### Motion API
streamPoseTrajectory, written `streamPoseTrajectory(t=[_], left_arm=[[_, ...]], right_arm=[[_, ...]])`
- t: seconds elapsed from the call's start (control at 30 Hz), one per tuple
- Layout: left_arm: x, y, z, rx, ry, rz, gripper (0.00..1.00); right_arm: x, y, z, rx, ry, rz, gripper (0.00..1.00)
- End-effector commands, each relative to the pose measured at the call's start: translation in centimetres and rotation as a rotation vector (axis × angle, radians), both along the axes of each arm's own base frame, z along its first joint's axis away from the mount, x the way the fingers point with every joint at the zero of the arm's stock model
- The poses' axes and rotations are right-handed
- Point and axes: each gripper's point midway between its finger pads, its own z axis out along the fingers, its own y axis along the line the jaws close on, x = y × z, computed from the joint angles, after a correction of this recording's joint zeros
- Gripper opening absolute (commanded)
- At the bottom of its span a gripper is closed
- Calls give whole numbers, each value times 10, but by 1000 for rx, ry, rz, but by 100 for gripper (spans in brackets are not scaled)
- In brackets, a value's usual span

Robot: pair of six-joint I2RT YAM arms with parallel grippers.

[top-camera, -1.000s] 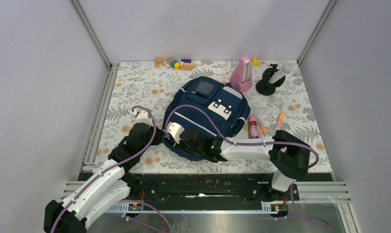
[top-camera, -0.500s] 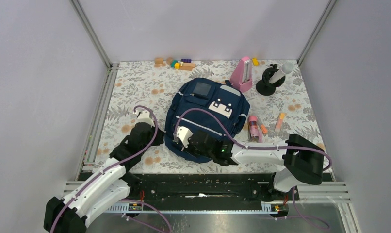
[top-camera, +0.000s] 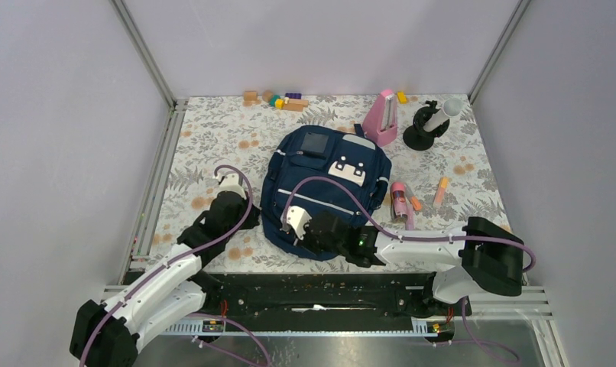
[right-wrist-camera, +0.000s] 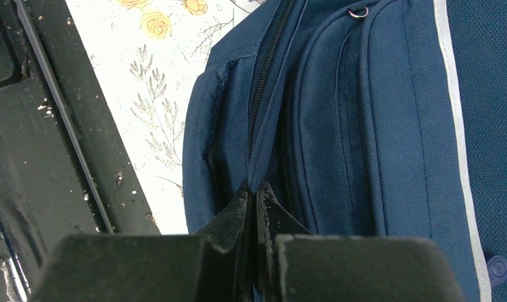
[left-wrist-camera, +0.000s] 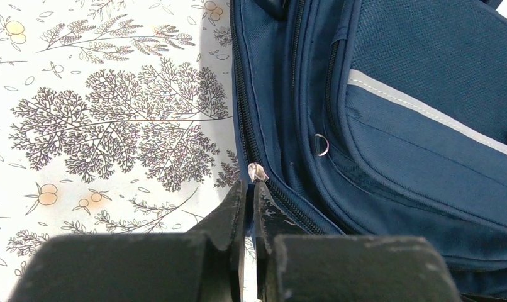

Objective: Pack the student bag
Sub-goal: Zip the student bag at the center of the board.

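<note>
**Both grippers closed tight at the zip**

The left gripper (left-wrist-camera: pixel 250 189) is squeezed tight, its tips against the silver zipper pull (left-wrist-camera: pixel 256 171). The right gripper (right-wrist-camera: pixel 252 192) nips a fabric fold of the student bag (top-camera: pixel 328 180), which lies flat in the middle of the flowered table (top-camera: pixel 213 138).

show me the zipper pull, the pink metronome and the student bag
zipper pull (left-wrist-camera: pixel 257 171), left wrist view, on its silver metal tab
pink metronome (top-camera: pixel 381 118), top external view, on its sloped front face
student bag (top-camera: pixel 301 164), top external view, on the navy front panel
</note>
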Motion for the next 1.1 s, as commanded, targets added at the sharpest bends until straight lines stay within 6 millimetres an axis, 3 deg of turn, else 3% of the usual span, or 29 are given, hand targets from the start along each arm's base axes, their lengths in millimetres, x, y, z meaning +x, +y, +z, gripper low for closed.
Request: streamPoseTrajectory(t=[0.0, 0.53, 1.07], left_arm=[[21, 15, 17, 31, -84, 97, 0], [38, 15, 18, 40, -80, 102, 0], [66, 23, 18, 52, -86, 125, 0]], right_arm=[[-27, -4, 0, 6, 53, 51, 0], [-58, -15, 5, 47, 82, 79, 0], [-82, -10, 15, 92, 96, 129, 0]])
